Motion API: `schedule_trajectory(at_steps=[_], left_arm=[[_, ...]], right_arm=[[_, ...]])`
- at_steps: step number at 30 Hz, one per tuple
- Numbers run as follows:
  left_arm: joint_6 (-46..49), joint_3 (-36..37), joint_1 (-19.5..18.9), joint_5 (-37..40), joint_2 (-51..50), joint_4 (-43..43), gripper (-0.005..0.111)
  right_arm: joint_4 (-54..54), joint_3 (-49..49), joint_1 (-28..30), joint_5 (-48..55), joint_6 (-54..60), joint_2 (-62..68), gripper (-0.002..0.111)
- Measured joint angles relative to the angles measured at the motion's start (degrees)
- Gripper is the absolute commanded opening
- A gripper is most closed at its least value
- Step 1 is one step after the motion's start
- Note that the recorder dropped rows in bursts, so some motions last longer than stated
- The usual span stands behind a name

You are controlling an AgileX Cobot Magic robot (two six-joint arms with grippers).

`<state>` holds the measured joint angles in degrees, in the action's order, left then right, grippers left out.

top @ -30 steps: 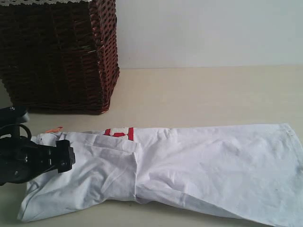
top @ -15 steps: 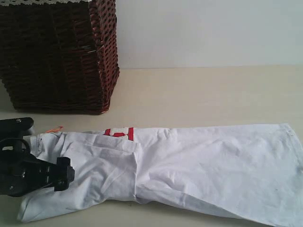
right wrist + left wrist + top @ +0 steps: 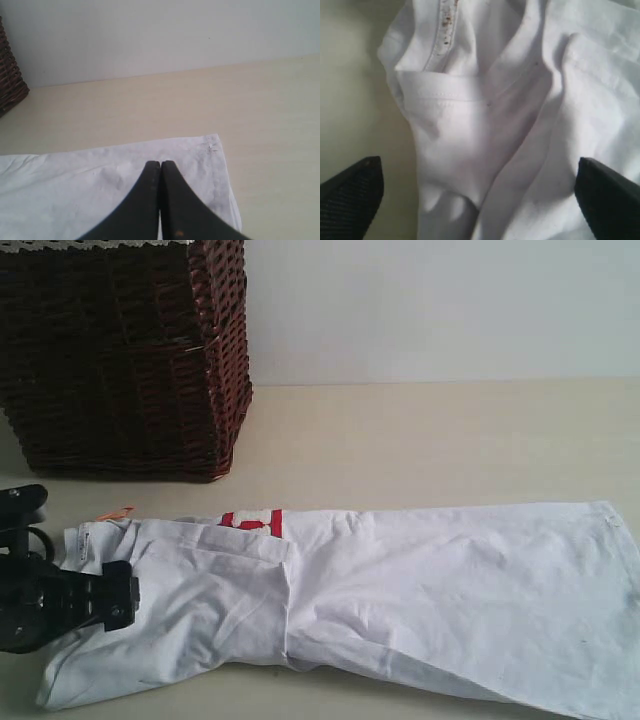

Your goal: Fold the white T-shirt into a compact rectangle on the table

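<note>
Cloth first: the white T-shirt (image 3: 400, 590) lies on the worktop (image 3: 450, 430) as one long band already folded lengthwise. Its neck end is at the left, near the wicker basket (image 3: 120, 350), and its hem runs off to the right. A strip of red lettering (image 3: 250, 521) and the orange tag (image 3: 113, 513) peek out along the far edge.

My left pincer (image 3: 118, 602) is spread wide over that neck end. Through its wrist camera I see a bunched sleeve (image 3: 450, 145) rumpled between the two fingers, not yet gripped. My right pincer (image 3: 161, 167) is pressed together and holds nothing, held up well clear of the shirt. It does not touch the fabric.

I judge the step in hand to be taking hold of the left end, so the band can be folded across on itself. To do it well, I want the left fingers to straddle the full thickness of the stack, not just the loose sleeve flap on top, or only one layer will lift and the rest will trail. I should come down until the tips meet the worktop, then close slowly. I should carry the end low and straight along the band so the long edges stay lined up, and the right end should stay flat while I do it
</note>
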<state>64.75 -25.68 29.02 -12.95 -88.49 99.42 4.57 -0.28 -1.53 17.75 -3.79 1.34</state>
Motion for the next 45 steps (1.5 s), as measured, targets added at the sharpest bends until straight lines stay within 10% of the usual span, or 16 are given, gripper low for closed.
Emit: schedule_trajectory(at_steps=[21, 35, 45], left_arm=[[-2.7, -0.9, 0.3, 1.0, -6.6, -8.7, 0.104], [-2.9, -3.1, 1.6, 0.3, -8.4, -7.0, 0.000], [-3.0, -3.3, 1.6, -1.5, -8.4, -5.8, 0.000]], right_arm=[[0.0, 0.0, 0.0, 0.0, 0.0, 0.0, 0.000], [0.0, 0.0, 0.0, 0.0, 0.0, 0.0, 0.000], [0.0, 0.0, 0.0, 0.0, 0.0, 0.0, 0.000]])
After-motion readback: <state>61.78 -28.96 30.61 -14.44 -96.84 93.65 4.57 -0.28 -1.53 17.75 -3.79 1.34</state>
